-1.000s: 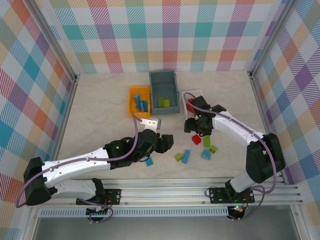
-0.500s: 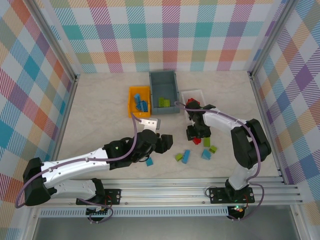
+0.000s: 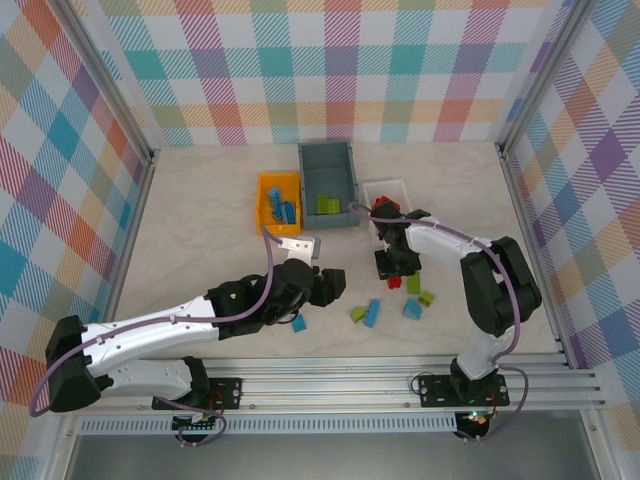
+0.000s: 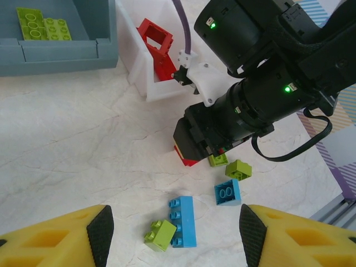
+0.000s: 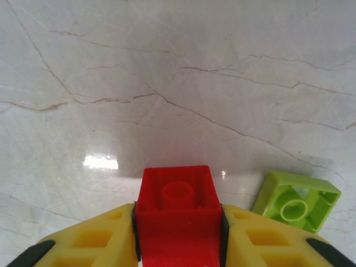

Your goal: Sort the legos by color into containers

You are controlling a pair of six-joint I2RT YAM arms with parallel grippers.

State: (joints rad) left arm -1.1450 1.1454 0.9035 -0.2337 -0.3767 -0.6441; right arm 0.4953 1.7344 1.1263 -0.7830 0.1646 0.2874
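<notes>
Marble-pattern surface (image 5: 167, 67); I have the right gripper (image 3: 393, 268) clenched on a small red plastic studded brick (image 5: 178, 203), just beside a lime green square brick (image 5: 296, 201). Left gripper (image 3: 328, 284) hangs released, empty.

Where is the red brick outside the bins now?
In the right wrist view the red brick is clamped in the right pincer, an upturned lime brick to its right; from above, just below the white bin.

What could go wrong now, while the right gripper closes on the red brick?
The red brick sticks out past the fingertips of the right gripper, so it might twist or slip when lifted. The upturned green brick lies close beside one finger and could be nudged away.
</notes>
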